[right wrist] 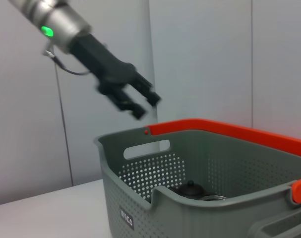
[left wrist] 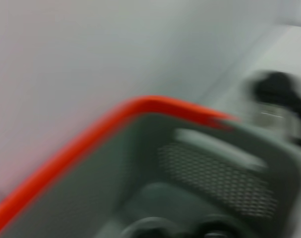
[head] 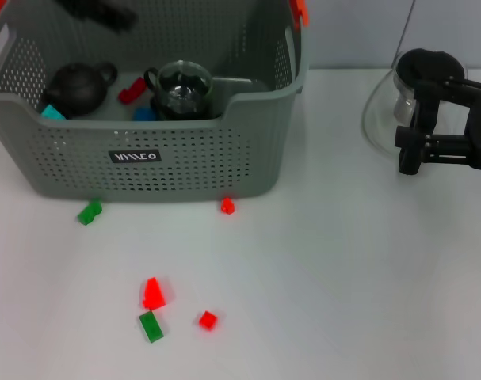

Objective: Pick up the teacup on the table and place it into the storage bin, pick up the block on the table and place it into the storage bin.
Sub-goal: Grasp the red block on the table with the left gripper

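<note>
The grey perforated storage bin (head: 248,150) stands at the back left of the table, and its orange-red handle (right wrist: 224,128) shows in the right wrist view. Inside the bin lies a glass teacup (head: 182,89) with a black handle, beside a black teapot (head: 78,87), a red block (head: 131,90) and blue blocks (head: 143,114). My left gripper (right wrist: 143,106) hangs open and empty above the bin's far-left part, blurred in the head view (head: 97,12). Loose blocks lie on the table: green (head: 89,211), red (head: 227,206), red (head: 154,293), green (head: 151,325), red (head: 208,320). My right gripper (head: 410,150) stays at the far right.
A clear glass vessel (head: 383,115) with a black top (head: 426,67) stands at the right, against the right gripper. The bin's orange-red rim (left wrist: 140,106) curves across the left wrist view. A pale wall rises behind the table.
</note>
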`<state>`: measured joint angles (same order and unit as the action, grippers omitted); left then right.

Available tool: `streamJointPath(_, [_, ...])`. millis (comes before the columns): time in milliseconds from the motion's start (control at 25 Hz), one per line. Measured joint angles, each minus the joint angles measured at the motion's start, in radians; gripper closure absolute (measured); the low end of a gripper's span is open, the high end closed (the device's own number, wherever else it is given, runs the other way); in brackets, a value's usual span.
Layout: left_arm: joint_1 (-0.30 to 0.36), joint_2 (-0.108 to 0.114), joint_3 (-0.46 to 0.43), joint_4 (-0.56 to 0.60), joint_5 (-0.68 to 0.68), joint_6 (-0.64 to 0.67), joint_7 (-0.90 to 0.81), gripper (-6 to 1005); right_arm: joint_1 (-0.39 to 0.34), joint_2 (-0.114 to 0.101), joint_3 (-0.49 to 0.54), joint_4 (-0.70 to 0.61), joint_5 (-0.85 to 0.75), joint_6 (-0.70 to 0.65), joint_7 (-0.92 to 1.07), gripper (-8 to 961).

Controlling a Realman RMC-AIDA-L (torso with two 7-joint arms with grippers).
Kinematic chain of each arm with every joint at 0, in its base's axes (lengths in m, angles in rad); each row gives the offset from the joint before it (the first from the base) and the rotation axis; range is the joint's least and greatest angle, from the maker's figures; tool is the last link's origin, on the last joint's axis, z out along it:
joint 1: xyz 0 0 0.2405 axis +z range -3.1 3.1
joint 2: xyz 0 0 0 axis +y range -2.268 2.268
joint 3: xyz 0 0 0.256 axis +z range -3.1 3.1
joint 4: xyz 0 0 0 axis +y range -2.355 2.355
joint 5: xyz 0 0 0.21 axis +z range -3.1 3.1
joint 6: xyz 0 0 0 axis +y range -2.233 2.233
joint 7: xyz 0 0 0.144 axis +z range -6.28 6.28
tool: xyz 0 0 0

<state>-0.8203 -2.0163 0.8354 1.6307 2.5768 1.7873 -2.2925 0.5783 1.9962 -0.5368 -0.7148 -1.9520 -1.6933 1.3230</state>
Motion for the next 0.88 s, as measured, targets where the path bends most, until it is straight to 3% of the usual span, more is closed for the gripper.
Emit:
streamJointPath(40, [0.014, -0.020, 0.003, 0.056, -0.022, 0.051, 0.020, 345, 0.000, 0.000, 0.000, 0.000, 0.000, 0.002, 0.000, 26])
streamJointPath(160, [0.073, -0.112, 0.005, 0.222, -0.070, 0.153, 0.091, 273, 0.000, 0.000, 0.003, 0.004, 0.001, 0.009, 0.000, 26])
streamJointPath(200, [0.138, -0.148, 0.040, 0.294, -0.126, 0.185, 0.118, 250, 0.000, 0.000, 0.005, 0.005, 0.001, 0.010, 0.000, 26])
streamJointPath(240, [0.138, -0.148, 0.040, 0.294, -0.126, 0.185, 0.118, 226, 0.000, 0.001, 0.006, 0.005, 0.001, 0.010, 0.002, 26])
streamJointPath(400, [0.303, -0.149, 0.226, 0.357, -0.271, 0.182, 0.114, 131, 0.000, 0.001, 0.016, 0.003, 0.005, 0.007, 0.011, 26])
streamJointPath(520, [0.366, -0.151, 0.331, 0.339, -0.259, 0.173, 0.137, 60, 0.002, 0.005, 0.015, 0.006, 0.005, 0.011, 0.011, 26])
streamJointPath(720, [0.386, -0.152, 0.521, 0.227, -0.186, 0.121, 0.163, 63, 0.007, 0.011, 0.010, 0.011, -0.001, 0.019, 0.010, 27])
streamJointPath(760, [0.386, -0.152, 0.521, 0.227, -0.186, 0.121, 0.163, 64, 0.007, 0.013, 0.009, 0.011, -0.001, 0.019, 0.010, 27])
streamJointPath(800, [0.372, -0.152, 0.600, 0.164, -0.139, 0.092, 0.169, 65, 0.008, 0.014, 0.008, 0.011, -0.002, 0.018, 0.009, 27])
streamJointPath(880, [0.353, -0.153, 0.677, 0.101, -0.091, 0.058, 0.169, 78, 0.007, 0.016, 0.007, 0.011, -0.002, 0.016, 0.008, 27])
